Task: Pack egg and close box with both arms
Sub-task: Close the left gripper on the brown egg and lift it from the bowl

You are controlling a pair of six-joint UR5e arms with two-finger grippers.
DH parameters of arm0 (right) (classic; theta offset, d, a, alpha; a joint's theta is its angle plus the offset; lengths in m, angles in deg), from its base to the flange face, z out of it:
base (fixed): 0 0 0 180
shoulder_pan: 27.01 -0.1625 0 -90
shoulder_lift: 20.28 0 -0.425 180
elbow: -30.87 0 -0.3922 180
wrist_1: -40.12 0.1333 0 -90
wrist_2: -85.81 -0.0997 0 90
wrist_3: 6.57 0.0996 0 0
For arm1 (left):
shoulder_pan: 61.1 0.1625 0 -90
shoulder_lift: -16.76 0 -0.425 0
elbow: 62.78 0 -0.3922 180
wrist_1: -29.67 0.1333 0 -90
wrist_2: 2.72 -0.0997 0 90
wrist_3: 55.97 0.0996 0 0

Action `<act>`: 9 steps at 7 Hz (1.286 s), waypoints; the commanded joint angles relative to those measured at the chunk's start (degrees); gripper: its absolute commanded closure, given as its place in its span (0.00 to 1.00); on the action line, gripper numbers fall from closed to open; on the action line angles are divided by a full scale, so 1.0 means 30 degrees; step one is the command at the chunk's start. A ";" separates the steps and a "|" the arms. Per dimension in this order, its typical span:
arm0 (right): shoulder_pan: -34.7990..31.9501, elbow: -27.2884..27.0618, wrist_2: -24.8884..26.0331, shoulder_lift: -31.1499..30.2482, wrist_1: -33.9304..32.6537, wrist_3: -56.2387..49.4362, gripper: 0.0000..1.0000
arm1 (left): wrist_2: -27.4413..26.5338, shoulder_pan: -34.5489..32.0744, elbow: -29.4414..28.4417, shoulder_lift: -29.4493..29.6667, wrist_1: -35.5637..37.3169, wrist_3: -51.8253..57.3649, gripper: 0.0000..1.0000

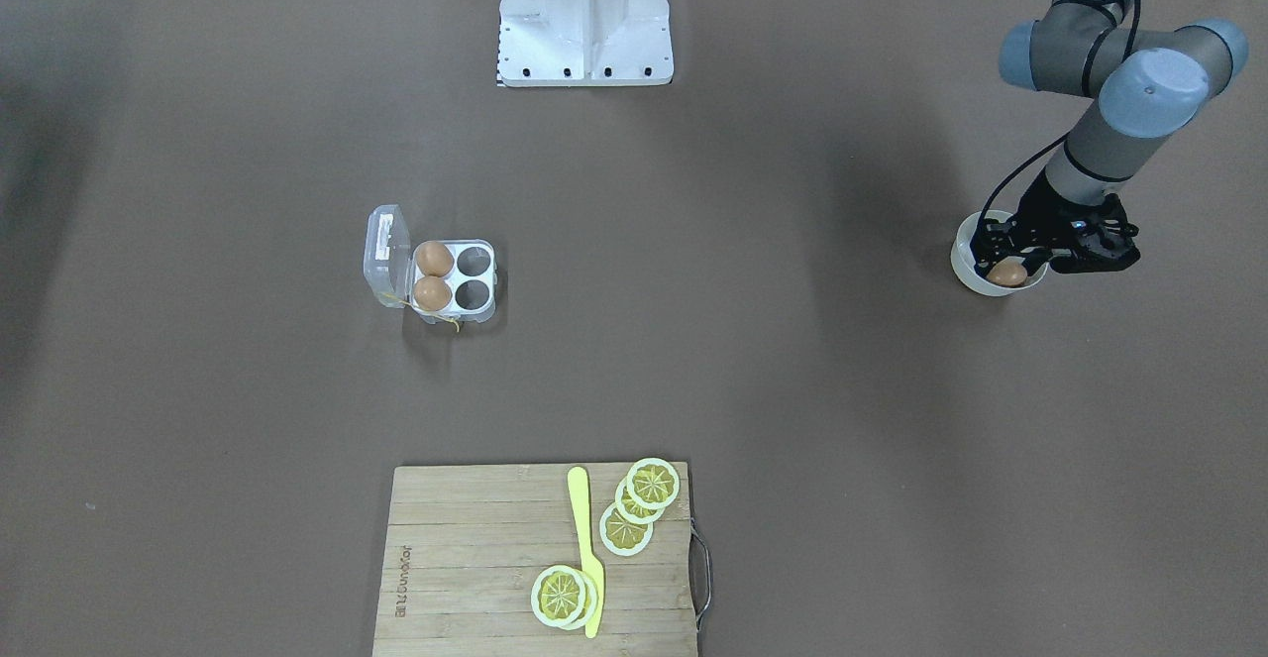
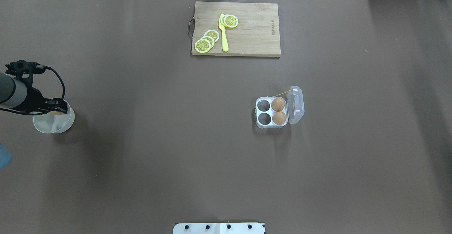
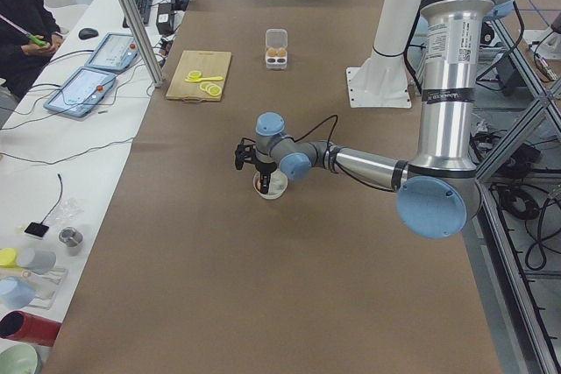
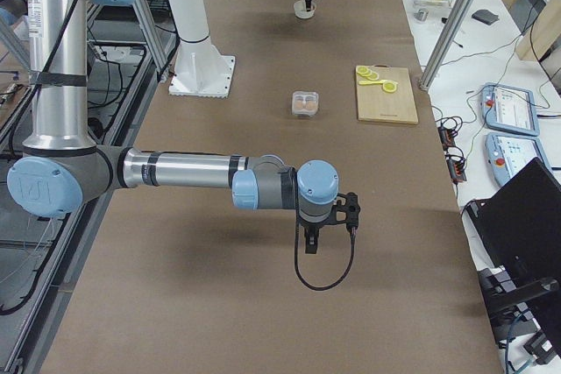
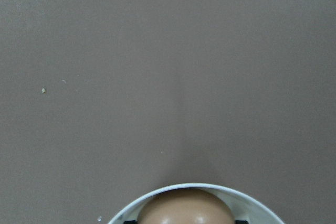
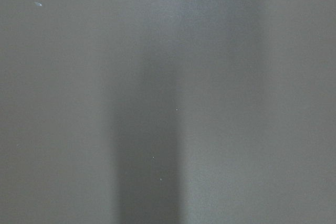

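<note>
Closest to the robot's side of the table (image 2: pixel 159 163) is the foot of the white stand (image 2: pixel 219 228). Off to the robot's right, the right gripper (image 4: pixel 309 250) hangs above bare table with its fingers pointing down. Only the side view catches it, so I cannot tell how far apart the fingers are. Its wrist camera sees nothing but brown table.

About halfway across, the box (image 2: pixel 271 112) sits right of the middle, with its lid (image 2: pixel 296 105) swung open to the right. Two other eggs (image 2: pixel 278 104) fill the two cells next to the hinge, and the two cells on the left are empty. A yellow thread (image 2: pixel 282 93) trails from the far corner by the hinge.

At much the same depth but far over on the left, well apart from the box, stands a white bowl (image 2: pixel 53 125). The left gripper (image 1: pixel 1009 266) reaches down into it. The egg (image 1: pixel 1007 273) is inside the bowl, between the fingers. In the wrist view the dark fingertips lie against both sides of the egg, so the gripper is closed around it. Whether the egg rests on the bowl's bottom cannot be told.

At the far edge lies a wooden cutting board (image 2: pixel 254 33). It carries lemon slices (image 2: pixel 203 45) in two groups, with a yellow knife (image 2: pixel 224 36) between them.
</note>
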 commanded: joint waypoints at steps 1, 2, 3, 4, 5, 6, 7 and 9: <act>-0.0010 0.0023 0.0001 0.0034 0.0000 0.0000 0.00 | 0.0112 -0.0059 0.0481 -0.0720 -0.0651 -0.0012 0.62; 0.0019 0.0081 0.0030 0.0063 -0.0029 0.0000 0.00 | 0.0229 -0.0059 0.1501 -0.1566 -0.0739 -0.0012 0.62; 0.0020 0.0052 0.0030 0.0064 -0.0029 0.0000 0.00 | 0.0259 -0.0088 0.2410 -0.2184 -0.0711 -0.0012 0.62; 0.0020 0.0023 0.0001 0.0064 -0.0058 0.0029 0.00 | 0.0288 -0.0117 0.3231 -0.2683 -0.0711 -0.0012 0.62; -0.0009 0.0023 0.0030 0.0180 -0.0145 0.0029 0.00 | 0.0288 -0.0176 0.4080 -0.3152 -0.0653 -0.0041 0.62; -0.0010 0.0023 0.0001 0.0268 -0.0204 0.0000 0.00 | 0.0288 -0.0176 0.4553 -0.3012 -0.0710 -0.0216 0.62; -0.0010 0.0023 0.0001 0.0298 -0.0205 0.0029 0.00 | 0.0230 -0.0205 0.4616 -0.2198 -0.0740 -0.0363 0.62; 0.0019 0.0023 -0.0057 0.0327 -0.0234 0.0000 0.00 | 0.0201 -0.0031 0.3715 0.2498 -0.0449 -0.6394 0.62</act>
